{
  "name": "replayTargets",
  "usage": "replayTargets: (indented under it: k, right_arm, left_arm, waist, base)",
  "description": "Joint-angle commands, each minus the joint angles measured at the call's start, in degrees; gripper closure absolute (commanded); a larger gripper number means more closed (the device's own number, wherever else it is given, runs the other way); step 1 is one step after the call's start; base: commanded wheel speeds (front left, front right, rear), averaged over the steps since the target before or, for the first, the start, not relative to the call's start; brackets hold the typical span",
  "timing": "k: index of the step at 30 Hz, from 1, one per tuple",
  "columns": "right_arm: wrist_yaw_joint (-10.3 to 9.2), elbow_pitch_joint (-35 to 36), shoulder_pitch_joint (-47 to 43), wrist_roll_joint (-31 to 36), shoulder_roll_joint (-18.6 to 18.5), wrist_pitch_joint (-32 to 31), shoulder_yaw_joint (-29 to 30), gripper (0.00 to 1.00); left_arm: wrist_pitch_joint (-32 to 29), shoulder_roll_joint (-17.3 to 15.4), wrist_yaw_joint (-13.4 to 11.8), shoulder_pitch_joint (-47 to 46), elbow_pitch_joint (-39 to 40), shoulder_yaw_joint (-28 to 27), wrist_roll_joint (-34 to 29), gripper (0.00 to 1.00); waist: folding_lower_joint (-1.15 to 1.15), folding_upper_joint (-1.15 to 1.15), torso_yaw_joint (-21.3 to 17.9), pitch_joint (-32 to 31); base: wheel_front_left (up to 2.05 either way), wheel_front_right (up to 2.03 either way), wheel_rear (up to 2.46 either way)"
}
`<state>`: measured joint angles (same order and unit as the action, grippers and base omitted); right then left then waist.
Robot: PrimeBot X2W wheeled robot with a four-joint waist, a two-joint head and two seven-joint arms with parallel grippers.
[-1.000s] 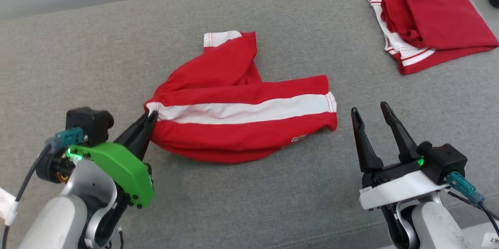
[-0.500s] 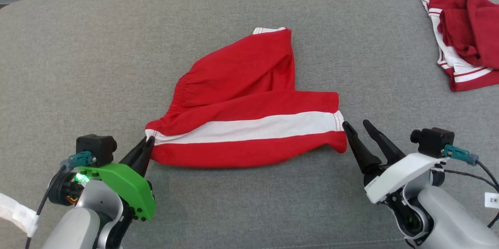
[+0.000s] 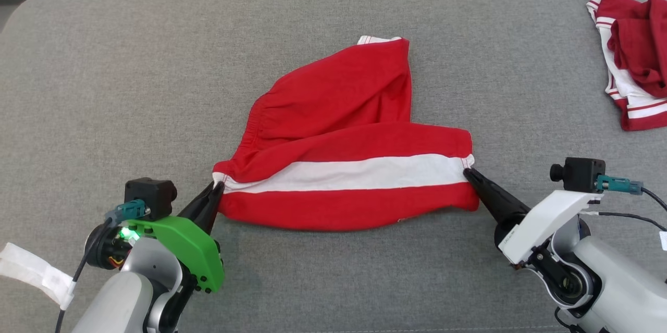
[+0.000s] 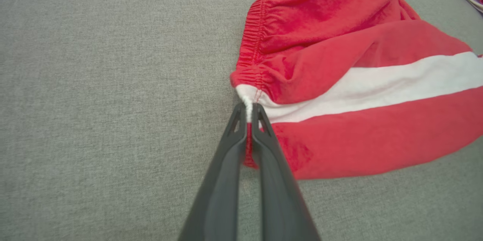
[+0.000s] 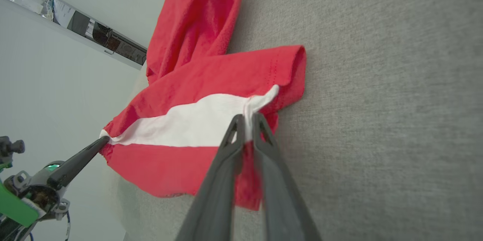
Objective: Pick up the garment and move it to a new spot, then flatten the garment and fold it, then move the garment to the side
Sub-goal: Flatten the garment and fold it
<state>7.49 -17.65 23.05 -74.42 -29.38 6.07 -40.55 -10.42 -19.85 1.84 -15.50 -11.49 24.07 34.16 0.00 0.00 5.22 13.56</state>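
Garment [image 3: 344, 176] is lying stretched between two grippers on a grey cushioned surface [image 3: 156, 88].
Red with a white stripe, it is resting near the middle of the surface, one leg trailing toward the far edge. The left gripper [image 3: 218, 188] is pinching the waistband end of the stripe, fingers closed tight; the right gripper [image 3: 467, 172] is closing on the hem end. A second red garment [image 3: 633, 62] is sitting well apart at far right.

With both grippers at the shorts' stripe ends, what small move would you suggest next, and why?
Probably lift both ends and draw them apart: the left gripper pinches one and the right gripper is closing on the other stripe end of the red shorts, whose far leg lies crumpled.
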Motion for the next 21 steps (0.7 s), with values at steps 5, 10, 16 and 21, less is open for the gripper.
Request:
replayTargets:
  k: [5,10,16,21]
  right_arm:
    - [-0.01,1.5,1.2,-0.8,-2.9,3.3,-3.2,1.0]
    - [-0.01,5.0,3.9,0.0,-6.4,7.1,-3.8,1.0]
    - [-0.01,10.2,11.2,2.8,-12.4,9.1,2.5,1.0]
    - [-0.02,10.9,22.7,6.6,-16.3,9.1,8.0,1.0]
  left_arm:
    - [0.8,-0.3,0.5,-0.9,-0.7,0.1,-0.6,1.0]
    - [1.7,-0.8,0.9,-2.6,2.4,-0.9,0.2,1.0]
    - [-2.1,-1.6,2.9,-10.4,12.2,-3.8,5.7,1.0]
    - [-9.1,-2.3,3.7,-24.1,17.5,-4.6,8.0,1.0]
  waist:
    - [0.0,0.0,-0.5,-1.0]
    - [0.0,0.0,-1.7,-1.0]
    - [0.0,0.0,-3.5,2.6]
    - [0.0,0.0,-5.1,9.1]
  base:
    - [0.0,0.0,0.0]
    - [0.0,0.0,0.0]
    - [0.0,0.0,0.0]
    - [0.0,0.0,0.0]
